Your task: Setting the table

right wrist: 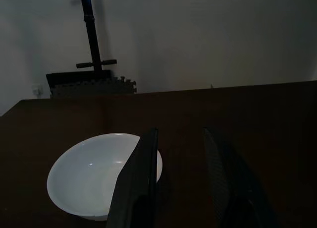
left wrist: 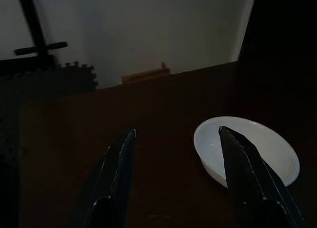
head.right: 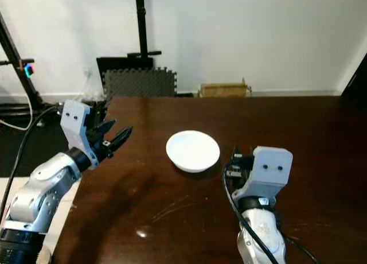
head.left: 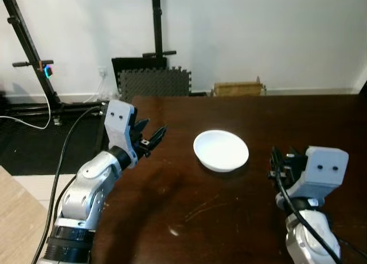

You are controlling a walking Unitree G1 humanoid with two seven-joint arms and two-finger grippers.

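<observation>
White bowl (head.left: 221,150) on dark table (head.left: 229,218)

The table (head.left: 241,218) looks like dark wood, polished to a sheen, with fine pale scratches and a bright glint of light; the bowl (head.left: 221,150) is smooth, glossy white, like glazed ceramic; the arms (head.left: 86,195) are silvery metal with a satin finish; their wrist housings (head.left: 324,166) look like matt grey plastic; the fingers (left wrist: 121,173) are matt black; the foam mat (head.left: 153,83) is dark, dull and textured.
</observation>
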